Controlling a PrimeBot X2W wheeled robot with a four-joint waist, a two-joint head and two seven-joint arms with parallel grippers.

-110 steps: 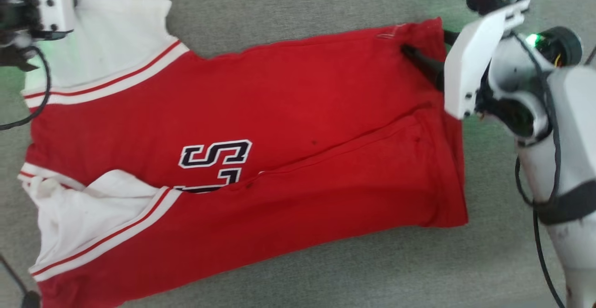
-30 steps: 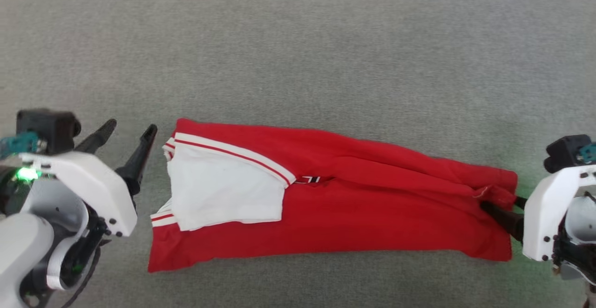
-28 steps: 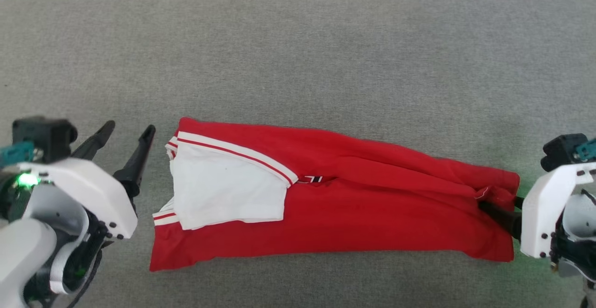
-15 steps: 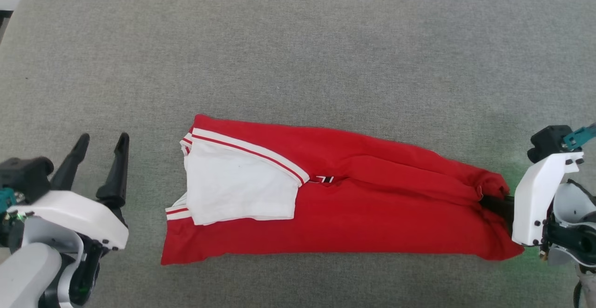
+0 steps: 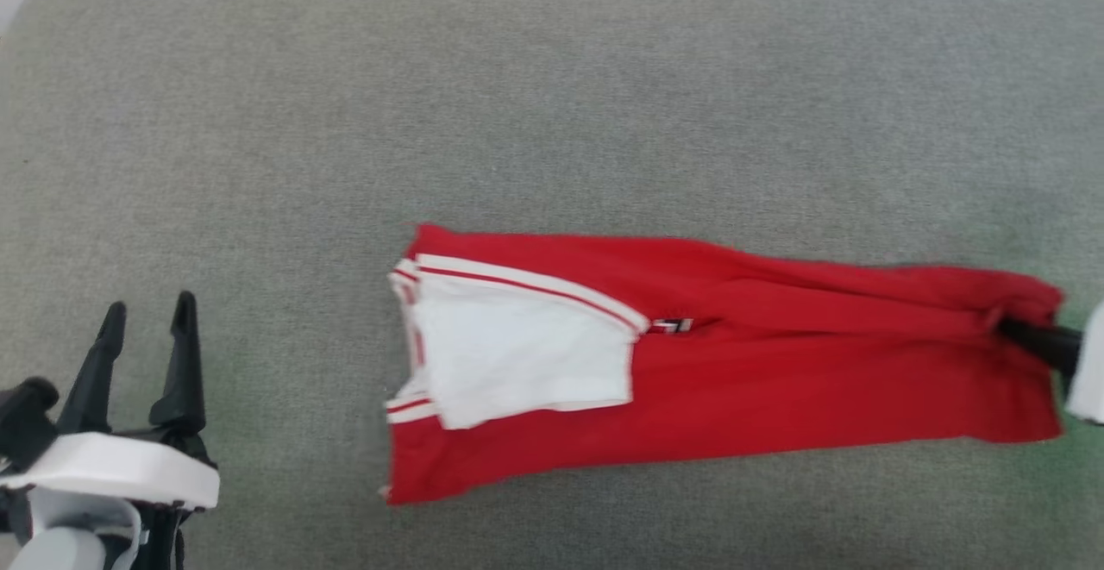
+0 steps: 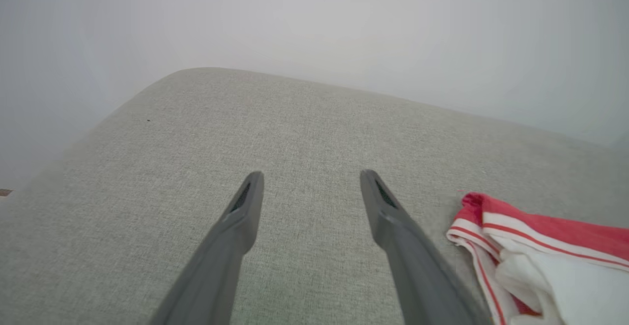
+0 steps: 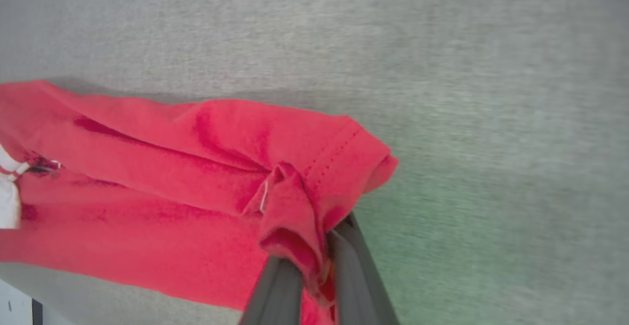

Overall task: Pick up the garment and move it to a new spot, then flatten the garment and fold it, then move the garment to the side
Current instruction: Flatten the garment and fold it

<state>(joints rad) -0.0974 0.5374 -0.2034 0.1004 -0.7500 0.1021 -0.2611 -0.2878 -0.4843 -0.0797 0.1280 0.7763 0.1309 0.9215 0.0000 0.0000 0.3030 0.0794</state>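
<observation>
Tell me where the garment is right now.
Head view: the garment lies folded on the grey surface, right of centre, its right end pinched in the right gripper; the open left gripper stands apart at lower left.

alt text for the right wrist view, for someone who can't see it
The right gripper is shut on a bunched corner of the garment at its stitched red hem. The rest of the garment stretches left across a grey fabric surface, tinged green beside the gripper.
</observation>
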